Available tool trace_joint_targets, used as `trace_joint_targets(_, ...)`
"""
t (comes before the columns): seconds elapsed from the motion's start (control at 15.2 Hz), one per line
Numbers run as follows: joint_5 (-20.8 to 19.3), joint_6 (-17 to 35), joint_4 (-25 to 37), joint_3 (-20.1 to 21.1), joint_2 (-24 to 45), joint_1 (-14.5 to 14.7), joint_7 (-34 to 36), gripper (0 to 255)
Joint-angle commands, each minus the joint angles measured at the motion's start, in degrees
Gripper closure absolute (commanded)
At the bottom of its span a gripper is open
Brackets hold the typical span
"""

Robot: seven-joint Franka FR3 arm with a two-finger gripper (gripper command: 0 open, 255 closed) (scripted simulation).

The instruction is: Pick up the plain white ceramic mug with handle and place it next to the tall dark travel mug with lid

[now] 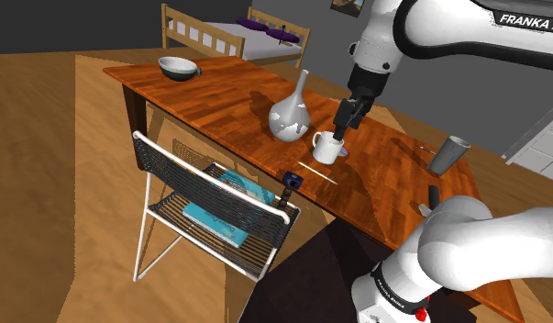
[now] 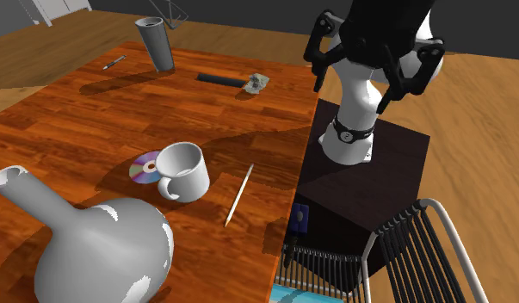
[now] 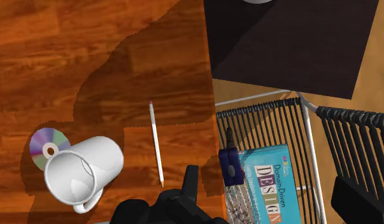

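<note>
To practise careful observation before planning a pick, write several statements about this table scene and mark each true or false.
1. The white mug stands upright on the table. True.
2. The gripper is clasping the mug. False: its fingers are apart, above the mug.
3. A shiny disc lies by the mug. True.
4. The mug is next to the tall grey travel mug. False: they stand far apart.
5. A bowl sits on the chair. False: a book lies there; the bowl is on the table.
</note>
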Motion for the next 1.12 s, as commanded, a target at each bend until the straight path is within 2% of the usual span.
trace_joint_targets(0.0, 0.00, 0.00, 0.00, 0.00, 0.00, 0.00, 0.00, 0)
trace_joint_targets(0.59, -4.42, 12.04, -0.54, -9.16, 11.57, -3.69, -9.73, 0)
trace_joint_targets(1.06, -4.99, 20.51, 3.39, -15.63, 24.17, -5.64, -17.52, 0)
